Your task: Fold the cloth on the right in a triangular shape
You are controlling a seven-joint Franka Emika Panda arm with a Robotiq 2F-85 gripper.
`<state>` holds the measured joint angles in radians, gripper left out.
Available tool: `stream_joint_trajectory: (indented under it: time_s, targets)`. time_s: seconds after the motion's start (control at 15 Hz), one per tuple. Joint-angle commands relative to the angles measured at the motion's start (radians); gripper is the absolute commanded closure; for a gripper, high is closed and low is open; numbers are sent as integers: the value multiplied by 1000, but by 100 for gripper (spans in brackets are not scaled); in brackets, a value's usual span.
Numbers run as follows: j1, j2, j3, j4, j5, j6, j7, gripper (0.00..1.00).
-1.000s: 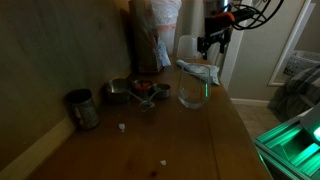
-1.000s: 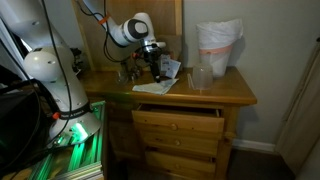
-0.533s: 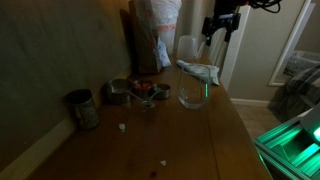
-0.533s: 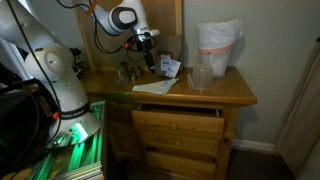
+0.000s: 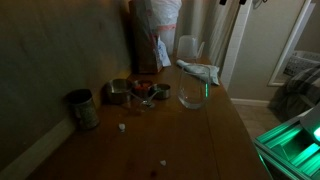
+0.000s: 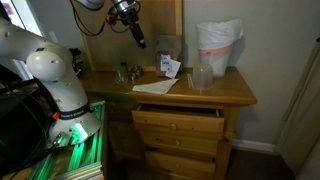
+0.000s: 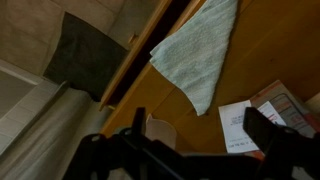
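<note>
The cloth (image 7: 197,55) is pale grey-green and lies on the wooden table with one corner pointing down, in a roughly triangular shape. In both exterior views it lies at the table edge (image 5: 200,72) (image 6: 155,87). My gripper (image 7: 180,145) is open and empty, high above the cloth and apart from it. In an exterior view it hangs near the top of the picture (image 6: 137,38). In the view from along the table only its tip shows at the top edge (image 5: 232,3).
A clear glass (image 5: 191,92) stands by the cloth. Metal bowls (image 5: 140,92) and a tin cup (image 5: 82,108) sit to the side. A white bag (image 6: 218,45) stands at the back, a paper card (image 7: 240,125) lies near. A drawer (image 6: 178,117) is slightly open.
The gripper has risen steadily away from the cloth, almost leaving the picture at the top. The cloth stays on the table.
</note>
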<state>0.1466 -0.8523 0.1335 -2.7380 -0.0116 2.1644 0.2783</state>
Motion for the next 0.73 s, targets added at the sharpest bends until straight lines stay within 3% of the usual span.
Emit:
stream_joint_trajectory:
  time_s: [0.0,0.33,0.4,0.47,0.67]
  targets:
    - [33,-163,-29,-24,80,-128,-78,0]
    - [76,-232,-34,-1,163,-251,-152,0]
    - [84,-240,-30,-1,176,-255,-167,0]
    - [42,-215,-7,-1,150,-229,-143,0]
    - [58,-228,-6,-1,164,-238,-156,0]
